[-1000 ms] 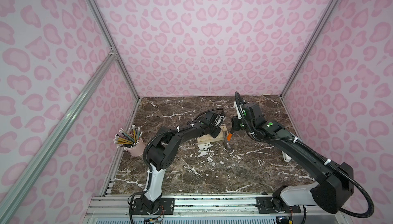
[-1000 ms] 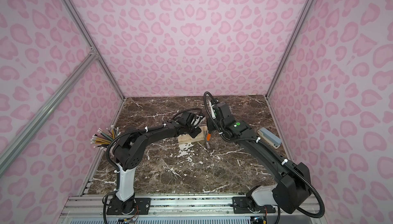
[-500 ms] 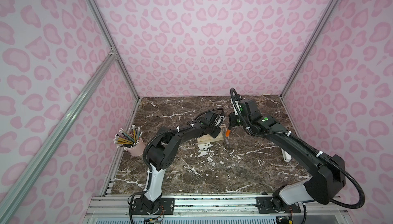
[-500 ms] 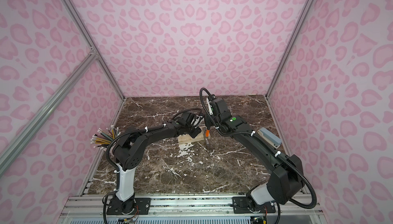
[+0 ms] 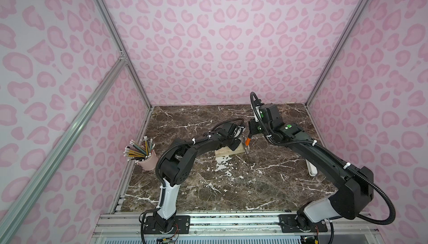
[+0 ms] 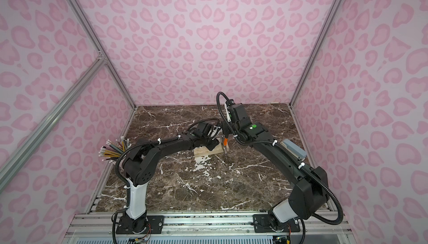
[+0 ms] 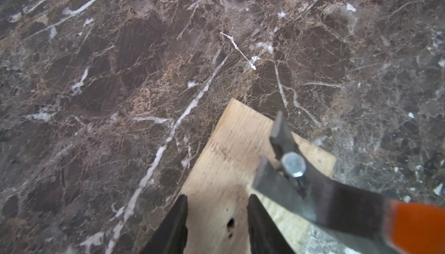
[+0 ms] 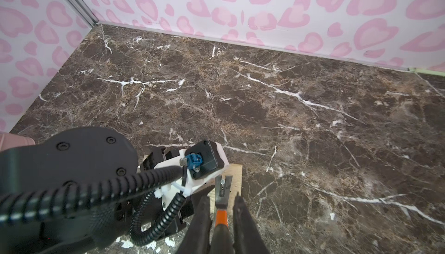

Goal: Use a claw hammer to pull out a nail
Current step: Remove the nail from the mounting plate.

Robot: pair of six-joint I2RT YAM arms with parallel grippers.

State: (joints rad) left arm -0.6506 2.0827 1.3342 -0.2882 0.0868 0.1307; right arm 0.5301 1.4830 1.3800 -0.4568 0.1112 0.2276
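I am gripping the hammer [image 8: 221,217] in my right gripper [image 8: 221,196], with the jaws closed tight on the black shaft behind the orange collar. Holding it well back from the head is giving me leverage on the claw. The hammer is standing steeply on the end of the block of wood [image 7: 224,156] nearer my right arm, and its fork is pushed around the nail [image 7: 293,164]. The shank is sitting in the slot and the flat head is standing above the two prongs, which is what lets the claw catch under it. How much of the nail is in the wood I cannot tell, because the claw is hiding it. My left gripper [image 7: 218,226] is standing partly open and holding nothing, with bare wood showing between its fingers and the tips resting on top of the block just beside the claw. I judge it is there to press the block against the table [image 5: 231,185] so the wood is not lifting with the nail when I lever. The next move, as I see it, is rocking the shaft back over the curved head. The risks are the fork slipping off the nail's head or the block tipping under my left fingers.
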